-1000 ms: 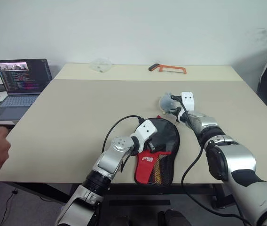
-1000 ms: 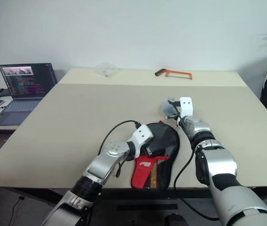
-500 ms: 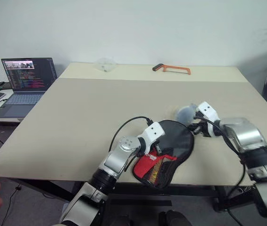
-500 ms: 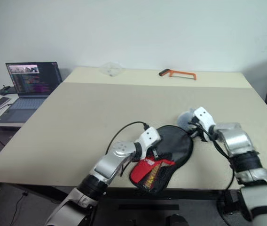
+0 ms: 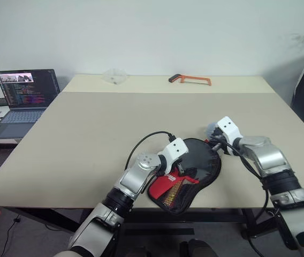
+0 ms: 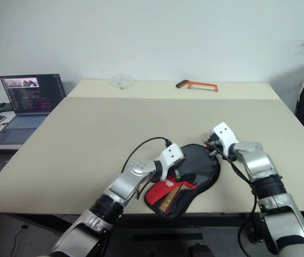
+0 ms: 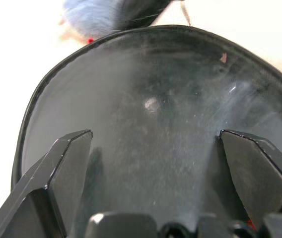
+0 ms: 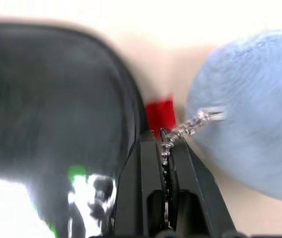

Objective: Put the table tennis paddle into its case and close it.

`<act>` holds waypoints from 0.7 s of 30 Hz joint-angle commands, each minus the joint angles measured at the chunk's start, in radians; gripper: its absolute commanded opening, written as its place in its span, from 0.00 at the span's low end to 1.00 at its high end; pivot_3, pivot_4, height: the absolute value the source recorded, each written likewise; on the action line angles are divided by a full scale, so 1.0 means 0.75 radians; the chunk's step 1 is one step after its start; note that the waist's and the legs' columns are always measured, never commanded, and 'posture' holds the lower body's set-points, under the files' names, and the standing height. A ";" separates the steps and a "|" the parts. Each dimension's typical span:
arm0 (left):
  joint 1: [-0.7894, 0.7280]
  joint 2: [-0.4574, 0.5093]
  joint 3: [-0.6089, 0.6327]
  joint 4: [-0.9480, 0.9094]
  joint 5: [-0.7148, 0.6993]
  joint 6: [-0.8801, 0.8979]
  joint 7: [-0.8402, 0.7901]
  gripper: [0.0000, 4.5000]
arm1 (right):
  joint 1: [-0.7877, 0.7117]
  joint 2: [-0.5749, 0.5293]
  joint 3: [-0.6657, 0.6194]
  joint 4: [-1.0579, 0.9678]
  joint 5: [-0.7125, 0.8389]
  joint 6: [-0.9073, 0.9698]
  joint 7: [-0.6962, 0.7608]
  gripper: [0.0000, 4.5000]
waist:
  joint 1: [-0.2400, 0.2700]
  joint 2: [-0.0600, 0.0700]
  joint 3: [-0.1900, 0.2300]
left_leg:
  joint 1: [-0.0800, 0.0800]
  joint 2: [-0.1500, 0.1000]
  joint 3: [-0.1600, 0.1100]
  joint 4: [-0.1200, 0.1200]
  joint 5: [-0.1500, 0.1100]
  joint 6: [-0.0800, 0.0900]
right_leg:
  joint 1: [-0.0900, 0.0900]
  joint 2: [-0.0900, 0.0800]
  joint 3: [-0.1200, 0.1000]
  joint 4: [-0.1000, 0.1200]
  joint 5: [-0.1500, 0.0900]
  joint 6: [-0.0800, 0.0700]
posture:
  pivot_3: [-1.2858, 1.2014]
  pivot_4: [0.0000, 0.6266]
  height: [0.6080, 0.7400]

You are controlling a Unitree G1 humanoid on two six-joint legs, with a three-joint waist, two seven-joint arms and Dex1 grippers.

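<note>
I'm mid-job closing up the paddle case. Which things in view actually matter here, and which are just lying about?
Job in hand:
- case
- bead chain with blue pom-pom at the case's edge
- right gripper, shut on the bead chain
- left gripper, open over the case

Lying about:
- orange hacksaw
- clear plastic bag
- laptop

The left hand (image 5: 180, 160) hides part of the case (image 5: 203, 165); its contents cannot be seen.
</note>
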 commanded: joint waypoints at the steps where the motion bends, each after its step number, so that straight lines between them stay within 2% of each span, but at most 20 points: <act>1: 0.052 0.040 -0.034 0.061 0.064 0.063 -0.003 1.00 | -0.085 0.094 -0.005 0.074 -0.023 -0.128 -0.069 0.01 | -0.007 0.000 0.000 | 0.003 0.000 0.000 -0.001 0.000 0.000 | 0.001 0.000 0.000 0.000 0.000 0.000 | 0.52 0.24 1.00; 4: 0.058 0.065 -0.015 0.034 0.057 0.074 -0.001 1.00 | -0.160 0.172 -0.007 0.198 -0.039 -0.206 -0.099 0.01 | -0.021 0.000 0.000 | 0.004 0.000 0.000 0.000 0.000 0.000 | 0.002 0.000 0.001 0.000 0.000 0.000 | 0.52 0.24 1.00; 9: 0.064 0.104 0.026 -0.012 0.038 0.095 -0.008 1.00 | -0.213 0.170 0.023 0.293 -0.064 -0.189 -0.035 0.01 | -0.032 0.000 0.000 | 0.005 0.001 0.001 -0.001 0.000 0.000 | 0.001 0.000 0.002 0.001 0.000 0.000 | 0.52 0.24 1.00; 12: 0.073 0.126 0.041 -0.041 0.021 0.104 -0.024 1.00 | -0.204 0.146 0.029 0.282 -0.072 -0.171 0.001 0.14 | -0.032 0.000 0.000 | 0.005 0.002 0.000 -0.001 0.000 0.000 | 0.001 0.000 0.002 0.002 -0.001 -0.001 | 0.52 0.24 1.00; 18: 0.099 0.236 0.094 -0.138 -0.028 0.137 -0.127 1.00 | -0.139 -0.009 0.018 0.085 -0.069 0.021 0.119 0.58 | -0.031 0.000 0.000 | 0.004 0.001 -0.002 -0.002 0.000 0.000 | 0.000 0.000 0.001 0.002 -0.001 -0.002 | 0.52 0.24 1.00; 20: 0.098 0.270 0.104 -0.142 -0.033 0.135 -0.147 1.00 | -0.098 -0.073 0.032 -0.002 -0.069 0.072 0.173 0.58 | -0.030 0.000 0.000 | 0.004 0.001 -0.002 -0.002 0.000 0.000 | 0.000 0.000 0.001 0.001 -0.002 -0.003 | 0.52 0.24 1.00; 21: 0.096 0.283 0.109 -0.140 -0.037 0.134 -0.154 1.00 | -0.075 -0.106 0.042 -0.050 -0.064 0.096 0.206 0.62 | -0.029 0.000 0.001 | 0.003 0.001 -0.002 -0.003 0.000 0.000 | 0.000 0.000 0.001 0.001 -0.002 -0.003 | 0.52 0.24 1.00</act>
